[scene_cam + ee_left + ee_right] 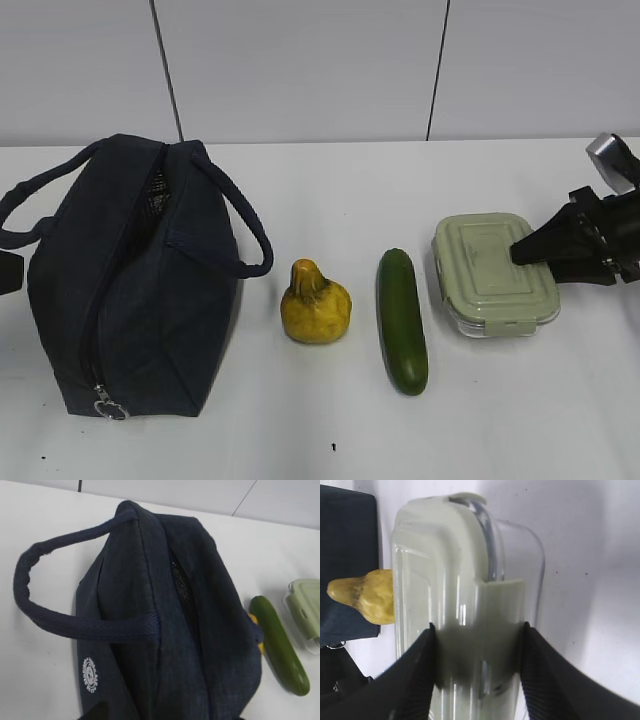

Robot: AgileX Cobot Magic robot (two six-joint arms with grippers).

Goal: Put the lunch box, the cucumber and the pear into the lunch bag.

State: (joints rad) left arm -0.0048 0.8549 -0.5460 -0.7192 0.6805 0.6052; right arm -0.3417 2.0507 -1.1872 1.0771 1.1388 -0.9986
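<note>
The lunch box (493, 270), clear with a sage-green lid, lies on the table at the right. My right gripper (530, 252) reaches in from the right and is shut on its right end; in the right wrist view its fingers (415, 680) press either side of the box (445, 580) at a lid clip. The cucumber (402, 320) lies left of the box. The yellow pear (315, 303) stands left of that. The navy lunch bag (135, 280) stands at the left, its top gaping. My left gripper (167, 716) hovers over the bag (175, 630), only its tips showing, wide apart.
The bag's two handles (245, 225) flop outwards to either side. Its zipper ring pull (108, 408) hangs at the near end. The white table (330, 190) runs back to a grey panelled wall.
</note>
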